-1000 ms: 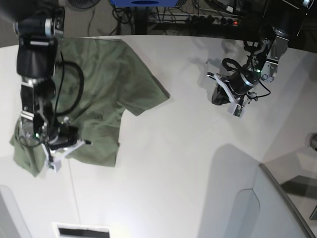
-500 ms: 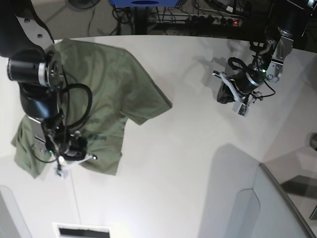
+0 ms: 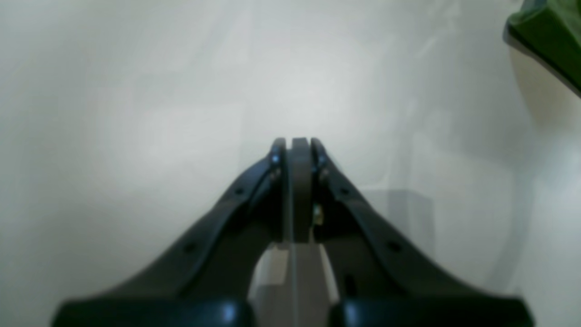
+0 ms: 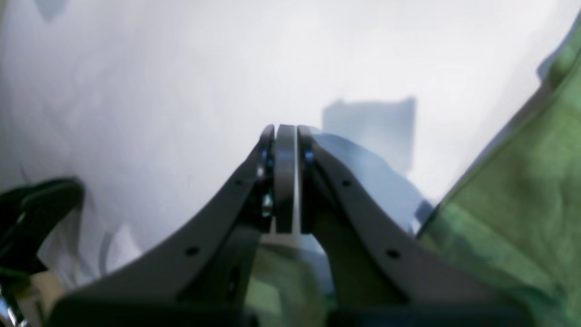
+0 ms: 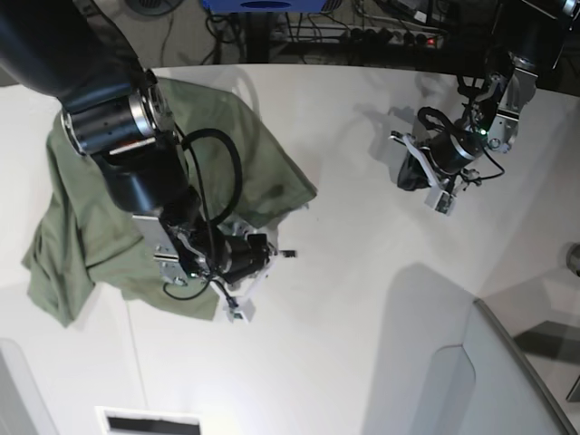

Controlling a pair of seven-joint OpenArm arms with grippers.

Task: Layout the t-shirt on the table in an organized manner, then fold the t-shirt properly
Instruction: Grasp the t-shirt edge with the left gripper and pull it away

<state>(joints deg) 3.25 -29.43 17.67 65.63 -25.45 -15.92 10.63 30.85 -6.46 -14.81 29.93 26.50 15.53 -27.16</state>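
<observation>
The olive-green t-shirt [image 5: 231,145] lies rumpled on the left half of the white table [image 5: 362,299], partly hidden under my right arm. My right gripper [image 5: 276,256] is shut, its tips just past the shirt's right lower edge over bare table. In the right wrist view the shut fingers [image 4: 286,131] hold nothing, and the t-shirt [image 4: 522,218] lies to their right and beneath them. My left gripper [image 5: 405,178] hovers shut at the far right, away from the shirt. The left wrist view shows it [image 3: 297,141] empty above the table [image 3: 136,113], with a green t-shirt corner [image 3: 551,36] at top right.
A grey translucent panel [image 5: 507,381] rises at the lower right corner. Cables and a power strip [image 5: 390,36] run behind the table's far edge. A white slotted plate [image 5: 149,423] sits at the near edge, and a thin dark seam [image 5: 136,353] crosses the tabletop.
My right arm has swung to the right across the shirt, carrying its shut gripper from the lower left hem to the shirt's right edge. The left gripper has barely shifted.
</observation>
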